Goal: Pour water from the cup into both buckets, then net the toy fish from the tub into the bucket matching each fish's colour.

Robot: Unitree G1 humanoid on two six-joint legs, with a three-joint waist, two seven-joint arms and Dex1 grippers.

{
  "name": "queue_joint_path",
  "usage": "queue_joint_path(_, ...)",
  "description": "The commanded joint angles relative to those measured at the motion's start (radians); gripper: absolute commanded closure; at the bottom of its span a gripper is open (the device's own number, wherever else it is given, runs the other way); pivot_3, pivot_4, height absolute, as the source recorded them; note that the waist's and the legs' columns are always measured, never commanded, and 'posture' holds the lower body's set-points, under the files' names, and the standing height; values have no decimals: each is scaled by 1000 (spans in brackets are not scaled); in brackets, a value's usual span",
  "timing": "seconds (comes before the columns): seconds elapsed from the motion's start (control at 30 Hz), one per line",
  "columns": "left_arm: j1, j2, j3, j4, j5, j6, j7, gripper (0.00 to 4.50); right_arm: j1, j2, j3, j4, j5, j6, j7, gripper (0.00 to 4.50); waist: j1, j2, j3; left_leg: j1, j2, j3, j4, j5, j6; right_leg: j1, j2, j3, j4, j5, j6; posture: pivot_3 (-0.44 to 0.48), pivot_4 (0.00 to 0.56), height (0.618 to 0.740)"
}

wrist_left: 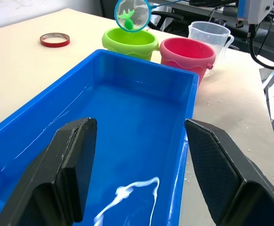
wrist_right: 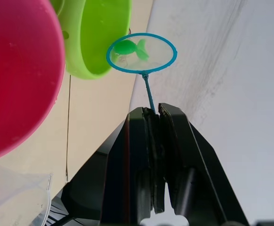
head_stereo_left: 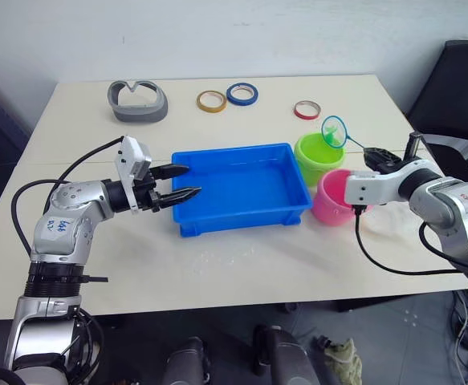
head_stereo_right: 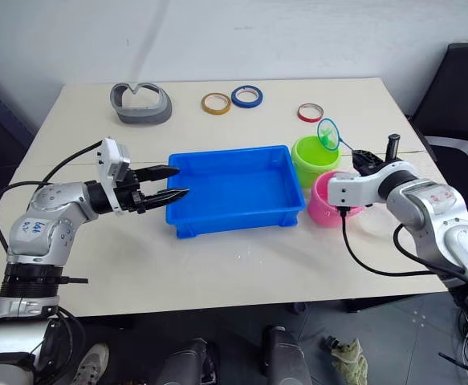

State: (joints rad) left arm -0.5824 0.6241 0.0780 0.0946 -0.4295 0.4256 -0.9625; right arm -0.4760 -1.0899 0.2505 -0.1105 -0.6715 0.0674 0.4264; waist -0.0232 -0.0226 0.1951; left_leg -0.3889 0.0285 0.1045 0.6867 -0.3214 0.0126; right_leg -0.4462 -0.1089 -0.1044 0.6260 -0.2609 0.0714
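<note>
Netting step: the right gripper (wrist_right: 151, 117), jaws pinching the small blue-rimmed hoop net (head_stereo_left: 334, 131) (green toy fish (wrist_right: 131, 48) inside), hovers over the lime-green plastic bucket (head_stereo_left: 319, 159) near the worktop's right edge; next, tip it in. The left gripper (head_stereo_left: 179, 183) is spread.

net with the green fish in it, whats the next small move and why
Probably tip the net over so the green fish drops into the lime green bucket. The right gripper is shut on the net's stick, with the hoop held above that bucket's rim, the matching colour.

Open tabletop (head_stereo_left: 217, 265) before the tub (head_stereo_left: 242, 188) — buckets (head_stereo_left: 318, 156) crowding its right end
</note>
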Motion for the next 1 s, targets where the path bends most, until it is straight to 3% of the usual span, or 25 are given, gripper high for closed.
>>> queue_joint_path(0.03,-11,-3,7,-12,-2,-19,-5,1216,10,-15,-44,-11,-47,-38,-11,4500,0,0,0,0,0,0,0,0,0,0,0,0,0,0,0,0,150,713)
queue_joint_path(1.0,-18,-12,3,-27,3,-17,7,1216,79,-23,-82,-29,-376,-191,-124,4500,0,0,0,1,0,0,5,1,0,0,0,1,3,0,0,0,150,713)
